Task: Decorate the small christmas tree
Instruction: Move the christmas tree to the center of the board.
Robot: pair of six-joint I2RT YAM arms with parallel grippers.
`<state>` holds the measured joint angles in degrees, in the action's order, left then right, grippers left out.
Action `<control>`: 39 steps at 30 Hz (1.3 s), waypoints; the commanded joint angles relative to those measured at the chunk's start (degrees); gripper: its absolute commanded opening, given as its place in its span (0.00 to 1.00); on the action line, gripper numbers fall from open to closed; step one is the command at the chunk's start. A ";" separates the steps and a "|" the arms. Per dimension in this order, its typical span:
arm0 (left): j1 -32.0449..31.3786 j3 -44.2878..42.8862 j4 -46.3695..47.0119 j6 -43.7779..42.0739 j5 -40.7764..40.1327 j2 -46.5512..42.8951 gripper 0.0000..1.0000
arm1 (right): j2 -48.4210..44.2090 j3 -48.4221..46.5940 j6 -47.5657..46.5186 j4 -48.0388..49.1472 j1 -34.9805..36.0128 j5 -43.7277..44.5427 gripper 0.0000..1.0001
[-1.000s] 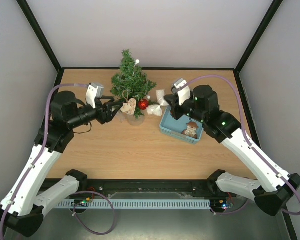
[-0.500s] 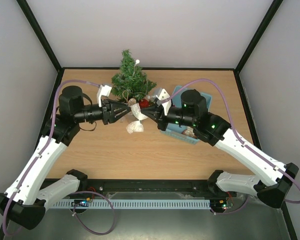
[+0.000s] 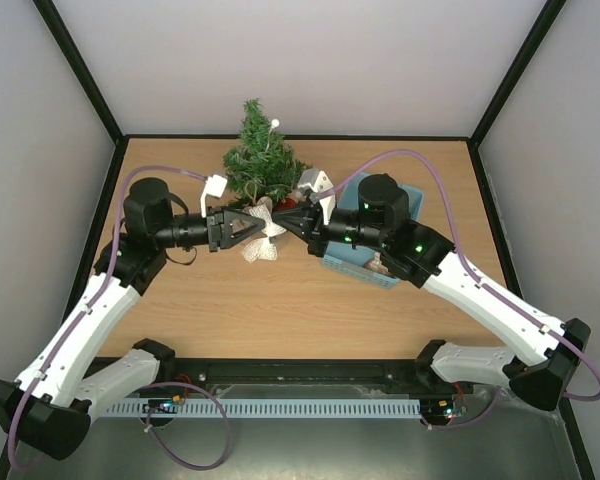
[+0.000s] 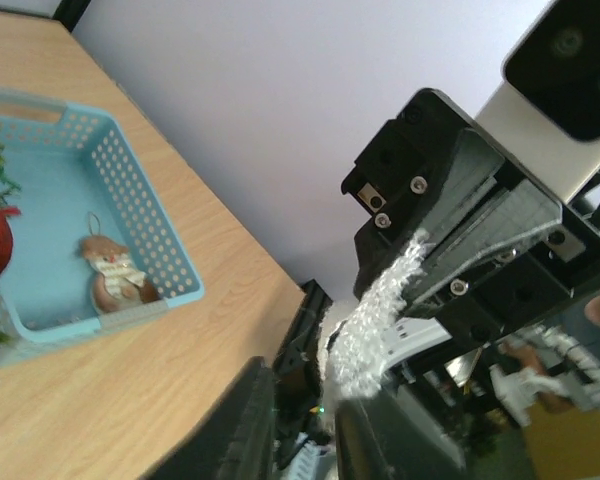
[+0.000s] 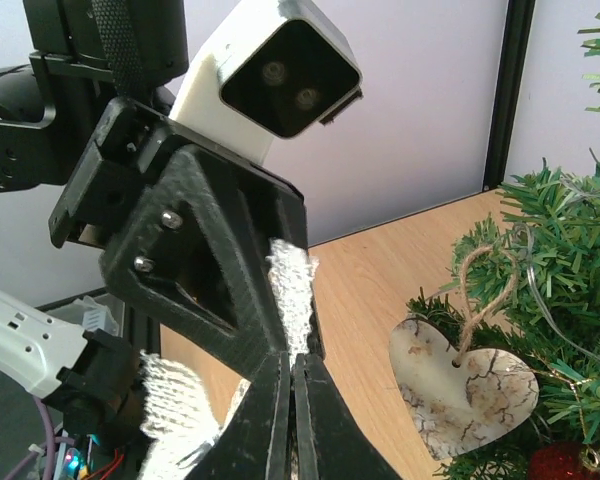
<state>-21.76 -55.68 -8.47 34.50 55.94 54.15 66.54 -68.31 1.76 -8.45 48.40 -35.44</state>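
The small christmas tree (image 3: 258,160) stands at the back middle of the table and carries a cream heart ornament (image 5: 465,385) and a red ball (image 5: 570,465). My right gripper (image 3: 285,222) is shut on a white fuzzy ribbon (image 3: 262,245) just in front of the tree; the right wrist view shows its jaws (image 5: 292,365) pinched on the strip (image 5: 292,285). My left gripper (image 3: 252,224) faces it tip to tip with its jaws open. In the left wrist view (image 4: 305,400) the ribbon (image 4: 380,320) lies against one finger.
A light blue basket (image 4: 130,180) sits right of the tree, partly under my right arm, with a brown bear ornament (image 4: 115,280) inside. The tree's branches (image 5: 560,240) are close behind both grippers.
My right gripper has carried the ribbon from over the basket leftward to the front of the tree. My left gripper has come to meet it, and its jaws have spread.
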 commanded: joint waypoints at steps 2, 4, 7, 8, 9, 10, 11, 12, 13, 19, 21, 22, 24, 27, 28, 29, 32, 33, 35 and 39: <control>-0.21 1.46 4.44 2.16 1.42 -0.46 0.03 | -0.42 -0.87 0.92 2.54 0.27 -0.28 0.02; -0.14 1.37 4.26 2.19 -0.18 -0.55 0.02 | -0.77 -0.49 1.61 3.28 0.29 0.95 0.03; 0.39 1.01 4.77 2.70 -1.41 -0.57 0.02 | -2.55 1.62 4.98 7.33 0.29 4.69 0.17; 1.04 0.74 4.70 3.07 -1.59 -0.56 0.02 | -3.43 2.83 6.06 8.88 0.28 6.82 0.21; 1.84 0.48 4.75 3.55 -1.43 -0.51 0.02 | -4.52 4.12 7.10 10.68 0.29 8.54 0.26; 2.98 0.36 5.03 4.35 -1.12 -0.50 0.02 | -5.68 5.53 8.66 12.51 0.29 10.57 0.31; 4.33 0.29 5.68 5.16 -0.65 -0.54 0.02 | -6.72 7.12 10.28 14.13 0.29 12.98 0.36; 5.85 0.16 6.26 6.04 -0.27 -0.74 0.02 | -7.72 8.59 12.09 15.83 0.29 15.12 0.39; 7.71 0.15 7.03 6.96 0.20 -0.97 0.02 | -8.53 10.70 13.73 17.14 0.25 16.78 0.43; 19.37 -1.68 9.85 10.82 2.10 -1.33 0.03 | -10.99 18.23 20.45 20.96 0.29 25.10 0.54; 21.28 -2.37 10.18 11.82 1.78 -0.59 0.02 | -10.95 19.31 22.79 20.85 0.29 27.23 0.54; 21.78 -2.73 10.54 12.30 1.53 -0.17 0.02 | -10.87 20.14 24.20 21.17 0.29 28.19 0.54; 22.98 -2.54 12.37 14.97 1.04 0.44 0.02 | -10.59 23.28 27.65 23.49 0.28 29.50 0.54; 24.64 -1.31 17.57 20.58 1.26 0.98 0.02 | -8.19 29.25 29.14 30.90 0.28 28.89 0.52; 24.73 -0.85 18.81 22.31 1.38 1.21 0.02 | -7.00 29.58 28.79 30.91 0.29 28.47 0.52; 24.80 -0.37 20.11 23.71 1.69 1.46 0.02 | -5.81 29.39 28.53 30.42 0.29 28.12 0.52; 24.83 0.37 21.91 25.49 2.30 2.11 0.02 | -2.85 28.32 28.29 29.46 0.28 27.24 0.52; 24.83 0.50 22.06 25.49 2.33 2.27 0.02 | -2.13 28.25 28.34 29.94 0.29 26.75 0.52; 25.03 0.73 22.37 25.64 2.12 2.57 0.02 | -0.86 28.57 28.57 31.41 0.28 26.27 0.52; 25.76 0.81 24.90 28.92 0.43 2.92 0.02 | 2.31 31.78 30.80 34.64 0.29 27.95 0.50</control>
<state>3.07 -55.42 11.84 59.05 56.80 56.90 66.52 -39.24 30.11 20.18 48.40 -8.84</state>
